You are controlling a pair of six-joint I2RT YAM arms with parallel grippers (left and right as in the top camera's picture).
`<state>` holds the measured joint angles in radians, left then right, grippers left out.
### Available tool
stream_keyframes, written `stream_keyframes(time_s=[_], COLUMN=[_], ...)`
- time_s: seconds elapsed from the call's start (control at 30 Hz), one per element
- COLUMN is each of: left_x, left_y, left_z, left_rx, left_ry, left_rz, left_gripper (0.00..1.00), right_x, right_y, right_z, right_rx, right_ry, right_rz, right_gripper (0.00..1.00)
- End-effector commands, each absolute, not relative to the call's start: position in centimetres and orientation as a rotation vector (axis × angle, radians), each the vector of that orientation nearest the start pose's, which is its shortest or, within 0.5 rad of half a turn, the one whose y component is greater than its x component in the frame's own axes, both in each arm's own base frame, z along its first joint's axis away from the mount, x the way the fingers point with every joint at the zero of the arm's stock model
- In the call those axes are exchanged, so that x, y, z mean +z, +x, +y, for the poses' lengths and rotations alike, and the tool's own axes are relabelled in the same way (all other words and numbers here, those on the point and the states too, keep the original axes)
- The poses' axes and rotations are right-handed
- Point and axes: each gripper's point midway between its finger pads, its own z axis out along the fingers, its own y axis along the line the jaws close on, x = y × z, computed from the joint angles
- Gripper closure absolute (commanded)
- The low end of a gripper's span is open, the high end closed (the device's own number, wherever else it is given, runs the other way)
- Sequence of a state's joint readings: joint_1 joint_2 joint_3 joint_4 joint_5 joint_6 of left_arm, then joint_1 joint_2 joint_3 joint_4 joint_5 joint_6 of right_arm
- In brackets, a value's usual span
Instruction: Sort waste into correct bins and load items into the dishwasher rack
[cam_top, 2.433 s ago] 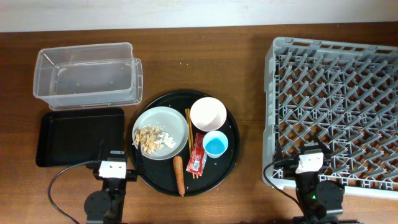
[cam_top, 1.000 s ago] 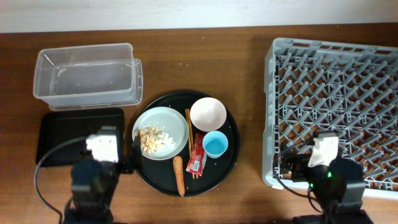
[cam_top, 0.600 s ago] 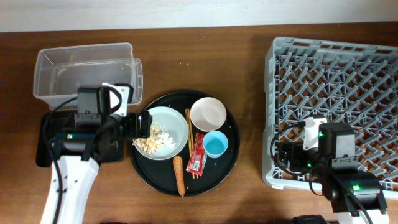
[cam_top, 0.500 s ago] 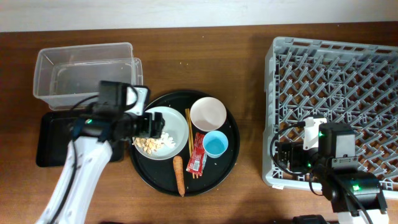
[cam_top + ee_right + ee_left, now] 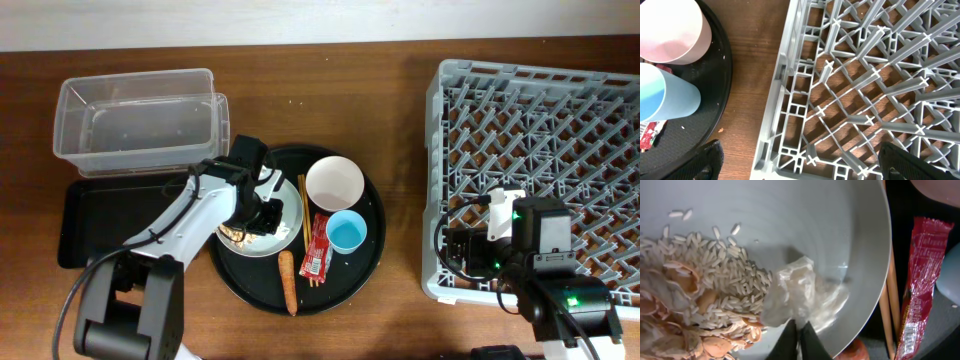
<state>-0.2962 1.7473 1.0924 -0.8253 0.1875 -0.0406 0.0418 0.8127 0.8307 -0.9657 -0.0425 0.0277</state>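
From overhead, spotted the left tool [image 5: 262, 212] low over the plate [image 5: 288, 188], clearly the nearer side for this grab. On left wrist, found the tissue [image 5: 800, 292] on that plate, dead ahead of pinched-together fingers, tips at its near edge. Looked stretched slightly diagonal, pointing nowhere really. On right wrist, caught the right tool [image 5: 800, 162] spread wide by the rack [image 5: 865, 75].

Plate [image 5: 805, 220]: smooth, glazed, faint sheen. Tissue [image 5: 800, 295]: soft crumpled white paper. Wrapper [image 5: 920, 280]: glossy red foil, creased. Rack [image 5: 436, 170]: matt grey plastic. Tub [image 5: 135, 80]: clear plastic. Bench [image 5: 400, 110]: brown wood grain.
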Motion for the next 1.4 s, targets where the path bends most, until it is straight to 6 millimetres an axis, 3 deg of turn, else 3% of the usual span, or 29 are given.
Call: stream_keyframes(time_s=[0.0, 0.03, 0.1, 0.23, 0.27, 0.33, 0.4, 0.47, 0.5, 0.57, 0.63, 0.67, 0.73, 0.83, 0.9, 1.03, 1.2, 1.37], left_x=[3.6, 4.7, 8.7, 18.0, 18.8, 19.5, 18.5, 15.6, 14.9, 16.1, 18.3, 18.7, 16.9, 15.1, 14.4, 10.5, 5.8, 3.2], left_y=[30.5, 31.7, 35.7, 44.5, 45.7, 47.7, 49.1, 50.4, 50.6, 50.8, 49.1, 47.2, 41.8, 35.3, 32.7, 26.5, 22.5, 21.8], left_z=[-12.7, -12.9, -11.3, -4.8, -3.1, 0.1, 2.5, 3.3, 3.3, 3.3, 0.9, -2.2, -7.0, -10.9, -12.5, -16.2, -19.2, -19.8], left_rx=[-0.309, -0.297, -0.161, -0.04, -0.029, -0.003, 0.018, 0.024, 0.024, 0.024, -0.111, -0.275, -0.453, -0.496, -0.503, -0.487, -0.467, -0.474], left_ry=[0.418, 0.418, 0.363, 0.101, 0.048, -0.041, -0.1, -0.118, -0.117, -0.117, -0.06, 0.01, 0.105, 0.221, 0.298, 0.533, 0.777, 0.826], left_rz=[3.016, 2.982, 2.882, 2.589, 2.537, 2.46, 2.439, 2.469, 2.475, 2.449, 2.452, 2.496, 2.703, 2.953, 3.037, 3.197, 3.191, 3.148], left_gripper=[0.99, 1.0, 1.0, 1.0, 1.0, 0.99, 0.99, 0.51, 0.38, 0.39, 0.46, 0.46, 0.46, 0.46, 0.46, 0.45, 0.45, 0.45], right_x=[17.8, 17.8, 17.8, 17.8, 17.8, 17.8, 17.8, 17.8, 17.8, 17.8, 17.8, 17.8, 17.8, 17.8, 17.8, 17.8, 17.8, 17.7], right_y=[22.8, 22.8, 22.8, 22.8, 22.8, 22.8, 22.8, 22.8, 22.8, 22.8, 22.8, 22.8, 22.8, 22.8, 22.8, 22.8, 22.7, 22.6], right_z=[1.7, 1.7, 1.7, 1.7, 1.7, 1.7, 1.7, 1.7, 1.7, 1.7, 1.7, 1.7, 1.7, 1.7, 1.7, 1.7, 1.7, 1.7], right_rx=[0.091, 0.091, 0.091, 0.091, 0.091, 0.091, 0.091, 0.091, 0.092, 0.092, 0.091, 0.092, 0.092, 0.092, 0.091, 0.092, 0.092, 0.092], right_ry=[-0.019, -0.019, -0.019, -0.019, -0.019, -0.019, -0.019, -0.019, -0.019, -0.019, -0.019, -0.019, -0.019, -0.019, -0.019, -0.019, -0.019, -0.019], right_rz=[2.498, 2.498, 2.498, 2.497, 2.497, 2.497, 2.498, 2.498, 2.498, 2.498, 2.498, 2.498, 2.498, 2.498, 2.498, 2.498, 2.502, 2.509], right_gripper=[0.02, 0.02, 0.02, 0.02, 0.02, 0.02, 0.02, 0.02, 0.02, 0.02, 0.02, 0.02, 0.02, 0.02, 0.02, 0.02, 0.02, 0.02])
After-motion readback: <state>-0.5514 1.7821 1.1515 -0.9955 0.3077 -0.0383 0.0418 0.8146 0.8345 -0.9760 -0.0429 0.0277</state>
